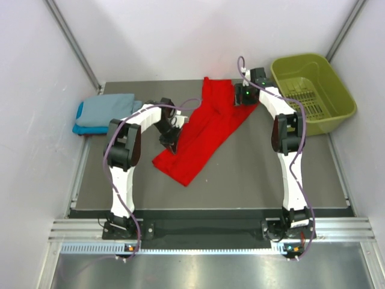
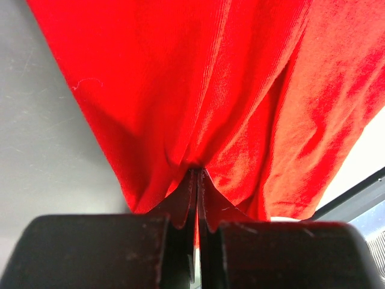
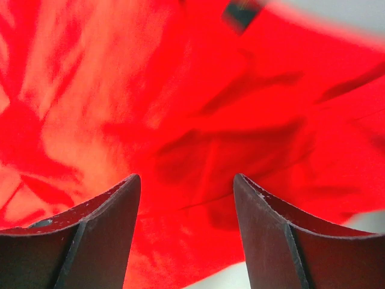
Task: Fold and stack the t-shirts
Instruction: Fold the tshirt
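A bright red t-shirt (image 1: 207,123) lies crumpled in a long diagonal band across the middle of the table. My left gripper (image 1: 170,142) is at its left edge, shut on a pinch of the red cloth (image 2: 198,78), which bunches at the closed tips of the left gripper (image 2: 199,171). My right gripper (image 1: 242,99) hovers over the shirt's upper right part. It stands open in the right wrist view (image 3: 186,179), with red cloth (image 3: 180,108) below the fingers and nothing gripped. A folded grey-blue t-shirt (image 1: 108,108) rests on a turquoise one (image 1: 79,127) at the far left.
An olive-green plastic basket (image 1: 313,90) stands at the back right corner, with nothing visible inside. The dark grey table mat (image 1: 252,174) ends at white walls left, right and behind. Purple cables loop along both arms.
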{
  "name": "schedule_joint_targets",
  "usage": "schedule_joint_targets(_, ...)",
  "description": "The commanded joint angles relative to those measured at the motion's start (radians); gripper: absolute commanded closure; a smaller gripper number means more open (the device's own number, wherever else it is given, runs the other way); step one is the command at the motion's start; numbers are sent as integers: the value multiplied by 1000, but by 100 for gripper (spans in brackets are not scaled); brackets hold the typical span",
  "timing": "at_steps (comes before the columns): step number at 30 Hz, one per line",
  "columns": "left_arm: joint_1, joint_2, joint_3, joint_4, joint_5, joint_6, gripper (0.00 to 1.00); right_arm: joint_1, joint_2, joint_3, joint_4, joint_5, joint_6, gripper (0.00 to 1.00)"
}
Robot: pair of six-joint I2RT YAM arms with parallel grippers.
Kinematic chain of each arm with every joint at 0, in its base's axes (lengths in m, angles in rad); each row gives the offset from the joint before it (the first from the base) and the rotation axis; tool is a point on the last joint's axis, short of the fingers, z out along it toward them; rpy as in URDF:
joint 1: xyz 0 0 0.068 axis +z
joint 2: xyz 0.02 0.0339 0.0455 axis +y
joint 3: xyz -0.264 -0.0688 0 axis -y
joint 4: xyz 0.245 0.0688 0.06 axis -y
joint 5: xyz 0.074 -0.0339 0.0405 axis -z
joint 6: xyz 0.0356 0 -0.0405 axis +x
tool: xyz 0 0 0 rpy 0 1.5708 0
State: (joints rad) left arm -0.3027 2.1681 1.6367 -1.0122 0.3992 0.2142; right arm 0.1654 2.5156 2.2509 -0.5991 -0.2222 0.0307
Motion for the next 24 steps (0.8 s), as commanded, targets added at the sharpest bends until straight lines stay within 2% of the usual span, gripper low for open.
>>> schedule_joint_targets(1,-7,7,-55,66,-16,7,100,23,-55,-50,-33,-126,113,36)
schedule_joint_targets(6,-12,9,-61,66,-14,2,100,23,-8,-45,-30,-134,123,36)
schedule_joint_targets(10,-27,-1,-90,69,-23,-2,100,23,35,19,-13,-170,138,35)
schedule_joint_targets(24,-262,-105,-252,116,-76,-53,100,83,130,151,85,-276,229,33)
